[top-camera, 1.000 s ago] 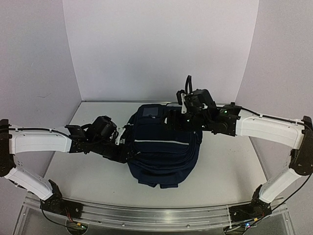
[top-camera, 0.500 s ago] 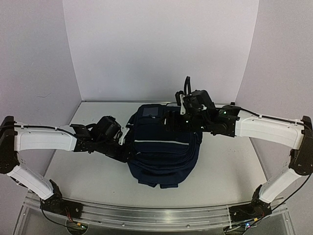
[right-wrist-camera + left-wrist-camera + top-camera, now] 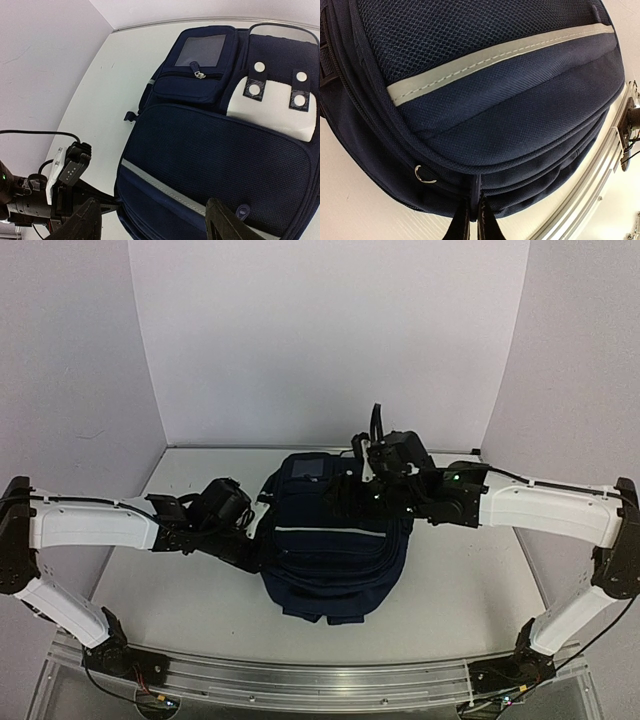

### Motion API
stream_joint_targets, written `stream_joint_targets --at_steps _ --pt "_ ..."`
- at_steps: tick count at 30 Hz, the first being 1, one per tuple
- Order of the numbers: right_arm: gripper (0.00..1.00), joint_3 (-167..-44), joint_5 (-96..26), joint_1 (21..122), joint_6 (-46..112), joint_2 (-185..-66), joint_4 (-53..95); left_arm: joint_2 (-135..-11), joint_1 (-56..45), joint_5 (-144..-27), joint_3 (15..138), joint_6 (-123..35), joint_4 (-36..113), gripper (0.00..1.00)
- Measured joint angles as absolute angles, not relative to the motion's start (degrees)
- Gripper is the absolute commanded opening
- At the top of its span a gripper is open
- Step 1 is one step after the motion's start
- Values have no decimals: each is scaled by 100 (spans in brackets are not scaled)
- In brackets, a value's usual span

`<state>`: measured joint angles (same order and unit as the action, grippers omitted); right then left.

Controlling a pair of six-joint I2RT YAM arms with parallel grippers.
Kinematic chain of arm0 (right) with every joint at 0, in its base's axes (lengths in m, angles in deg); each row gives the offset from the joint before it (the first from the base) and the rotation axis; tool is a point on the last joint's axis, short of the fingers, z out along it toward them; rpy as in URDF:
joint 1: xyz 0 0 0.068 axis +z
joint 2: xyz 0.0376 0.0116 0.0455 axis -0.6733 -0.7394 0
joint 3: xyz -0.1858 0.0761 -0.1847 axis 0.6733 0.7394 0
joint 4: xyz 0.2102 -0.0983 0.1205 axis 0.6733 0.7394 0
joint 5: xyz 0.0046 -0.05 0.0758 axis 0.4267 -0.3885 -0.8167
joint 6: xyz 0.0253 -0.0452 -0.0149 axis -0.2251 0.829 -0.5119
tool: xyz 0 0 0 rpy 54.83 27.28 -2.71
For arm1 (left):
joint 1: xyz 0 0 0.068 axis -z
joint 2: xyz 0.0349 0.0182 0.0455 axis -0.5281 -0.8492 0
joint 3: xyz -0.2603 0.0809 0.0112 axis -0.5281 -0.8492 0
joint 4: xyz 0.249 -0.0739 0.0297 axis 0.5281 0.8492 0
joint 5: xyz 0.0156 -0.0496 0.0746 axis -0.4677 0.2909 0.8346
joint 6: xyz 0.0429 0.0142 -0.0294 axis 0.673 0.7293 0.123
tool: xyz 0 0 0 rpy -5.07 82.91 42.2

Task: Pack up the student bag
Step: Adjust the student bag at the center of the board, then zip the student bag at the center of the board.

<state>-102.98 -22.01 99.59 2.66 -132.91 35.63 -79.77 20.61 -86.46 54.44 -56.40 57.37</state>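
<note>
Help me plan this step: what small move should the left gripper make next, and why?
Probably draw the left gripper slowly along the student bag's edge: it looks shut on a dark pull tab there, while the right gripper hangs open above the bag.

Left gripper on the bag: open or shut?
Shut. In the left wrist view the left gripper is closed, pinching a dark pull tab on the student bag.
</note>
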Motion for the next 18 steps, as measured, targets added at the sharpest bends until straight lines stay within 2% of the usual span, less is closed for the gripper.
stream_joint_targets --at_steps 9,18 --pt "56 -9868 -2118 10820 -1045 -13311 3230 -7482 2109 -8856 5344 -5938 5643 0" --pt "51 -9699 -2345 10921 -2149 -14024 2315 -7464 2269 -8908 5278 -6082 5477 0"
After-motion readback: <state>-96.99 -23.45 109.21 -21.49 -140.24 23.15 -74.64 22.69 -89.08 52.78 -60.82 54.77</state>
